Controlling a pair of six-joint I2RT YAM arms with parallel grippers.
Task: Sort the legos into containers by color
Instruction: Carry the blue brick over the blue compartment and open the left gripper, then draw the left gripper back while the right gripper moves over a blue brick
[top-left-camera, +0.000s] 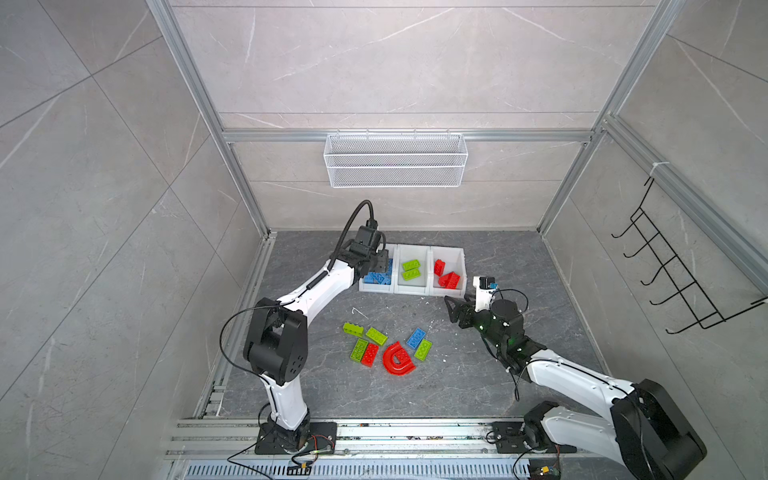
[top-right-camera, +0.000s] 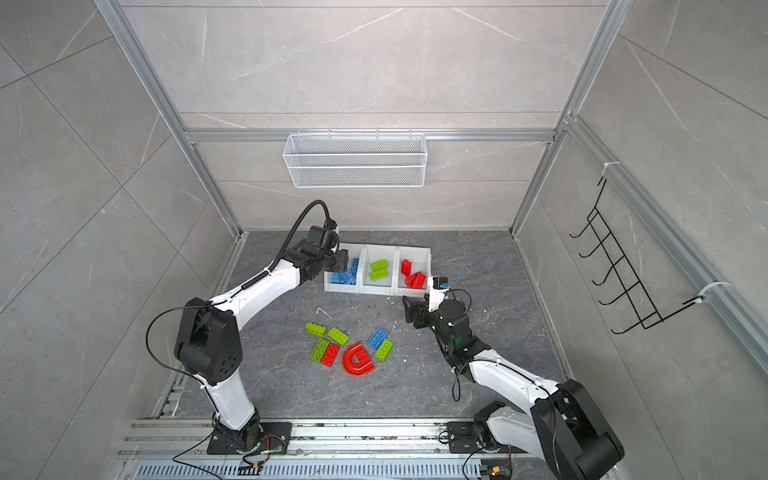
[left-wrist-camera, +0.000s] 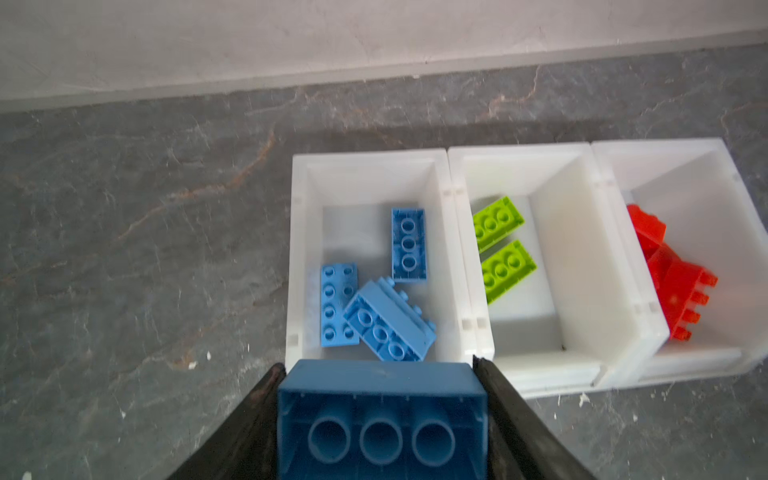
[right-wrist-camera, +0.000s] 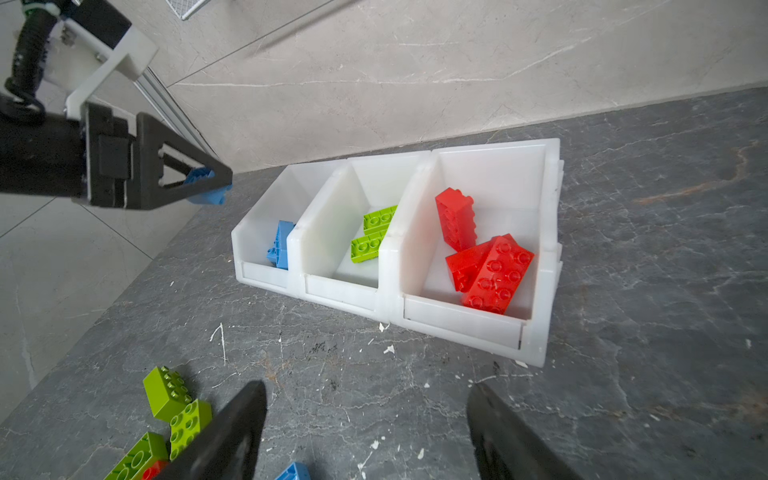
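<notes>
Left gripper (left-wrist-camera: 378, 366) clamps one blue brick (left-wrist-camera: 382, 419) above three more in the containers (left-wrist-camera: 365, 160); right gripper (right-wrist-camera: 365, 388) gapes empty. Two green bricks (left-wrist-camera: 496, 224) lie binned; the red bricks (left-wrist-camera: 673, 282) overlap, count unclear.

Left gripper (top-right-camera: 343, 262) hangs over the bin (top-right-camera: 338, 289) holding blue bricks (top-right-camera: 347, 277).

White bins (top-left-camera: 412, 290); legos (top-left-camera: 376, 336) blue, lime, red.

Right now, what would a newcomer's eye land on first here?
The left arm's jaws clamp a blue studded plastic brick at the blue-filled end of three joined white plastic bins, already sorted blue, lime green, red. In front, red curved plastic arch pieces lie on the dark floor among loose lime green, red and blue bricks.
</notes>
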